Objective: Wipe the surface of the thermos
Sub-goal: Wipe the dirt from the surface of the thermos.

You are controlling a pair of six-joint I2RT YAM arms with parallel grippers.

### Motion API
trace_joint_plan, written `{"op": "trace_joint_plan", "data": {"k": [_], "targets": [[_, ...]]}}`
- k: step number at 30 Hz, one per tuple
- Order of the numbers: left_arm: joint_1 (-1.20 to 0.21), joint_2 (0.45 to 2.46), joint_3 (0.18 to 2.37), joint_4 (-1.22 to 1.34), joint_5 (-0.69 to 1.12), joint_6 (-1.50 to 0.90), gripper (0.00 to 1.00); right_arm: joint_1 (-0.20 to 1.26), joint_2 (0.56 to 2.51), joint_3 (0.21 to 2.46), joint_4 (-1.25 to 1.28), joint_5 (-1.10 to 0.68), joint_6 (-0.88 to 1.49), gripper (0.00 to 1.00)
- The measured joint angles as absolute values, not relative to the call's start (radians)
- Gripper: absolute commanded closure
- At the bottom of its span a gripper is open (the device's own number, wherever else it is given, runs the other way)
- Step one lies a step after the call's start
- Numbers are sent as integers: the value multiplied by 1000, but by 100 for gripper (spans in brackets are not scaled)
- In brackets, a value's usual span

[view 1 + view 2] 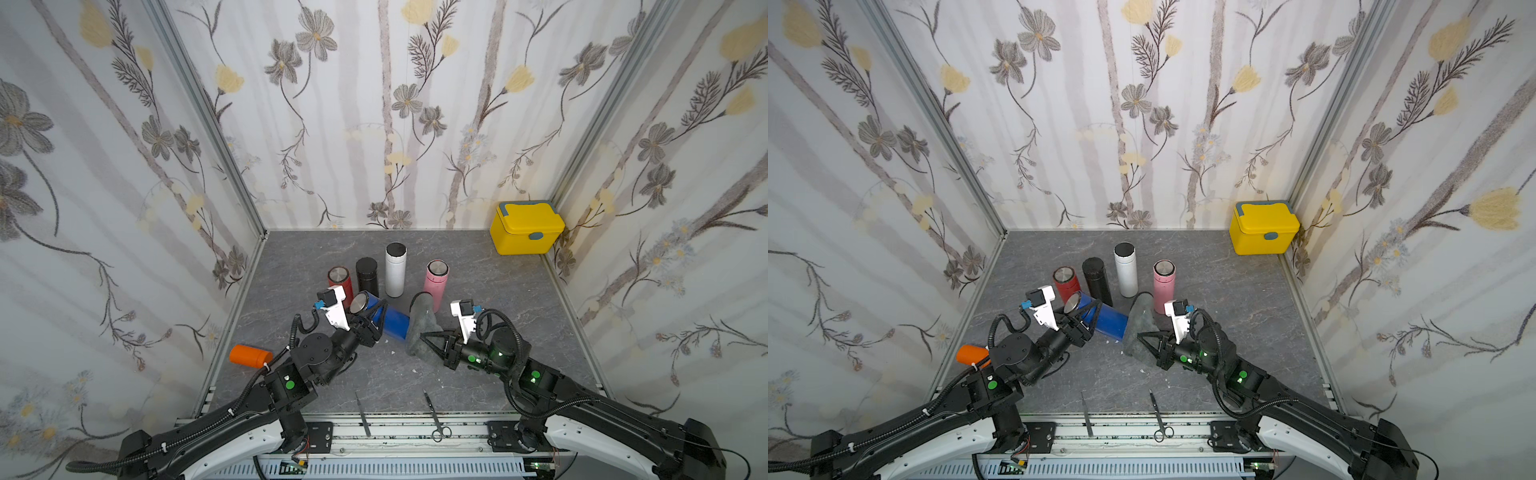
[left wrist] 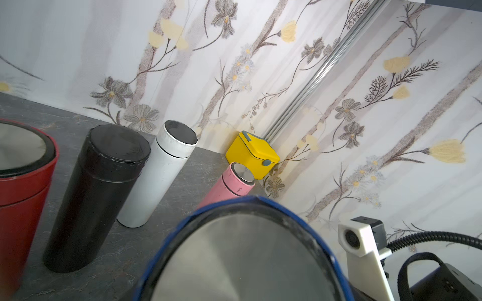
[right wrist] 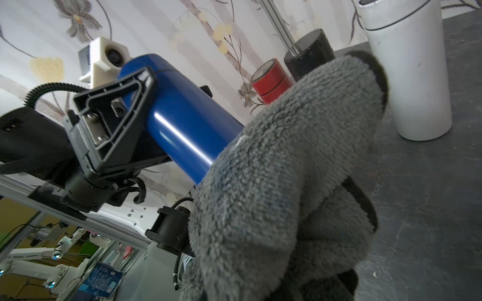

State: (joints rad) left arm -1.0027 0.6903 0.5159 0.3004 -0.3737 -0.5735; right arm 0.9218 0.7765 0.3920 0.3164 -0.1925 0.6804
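At the near edge of the grey marbled desk [image 1: 498, 299] lie a pair of steel scissors [image 1: 437, 419] and slim metal tweezers [image 1: 363, 415], apart from each other. An orange plastic canister [image 1: 250, 356] lies on its side at the desk's left edge, beside the left arm. Beyond, the left hand [image 1: 374, 321] is clamped round the blue cylindrical thermos with a steel cap [image 1: 397, 323]. The thermos is held tilted near the desk's middle, cap end toward the left arm. The right hand [image 1: 428, 338] is pinched tight on a grey fleecy cloth [image 1: 424, 320], which wraps the thermos's other end. Behind them a red thermos [image 1: 340, 280], a black thermos [image 1: 367, 276], a white thermos [image 1: 395, 270] and a pink thermos [image 1: 435, 282] stand upright. A yellow lidded box [image 1: 525, 228] sits in the far right corner.
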Motion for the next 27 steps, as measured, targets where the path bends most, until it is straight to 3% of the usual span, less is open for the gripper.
{"op": "trace_joint_plan", "data": {"k": [9, 20, 27], "targets": [[-988, 640, 516, 312, -362, -567, 100, 912, 667, 270, 178, -42, 707, 100], [-981, 685, 501, 390, -339, -592, 100, 915, 818, 346, 298, -91, 695, 100], [-965, 677, 482, 445, -339, -624, 100, 914, 728, 381, 233, -78, 635, 100]]}}
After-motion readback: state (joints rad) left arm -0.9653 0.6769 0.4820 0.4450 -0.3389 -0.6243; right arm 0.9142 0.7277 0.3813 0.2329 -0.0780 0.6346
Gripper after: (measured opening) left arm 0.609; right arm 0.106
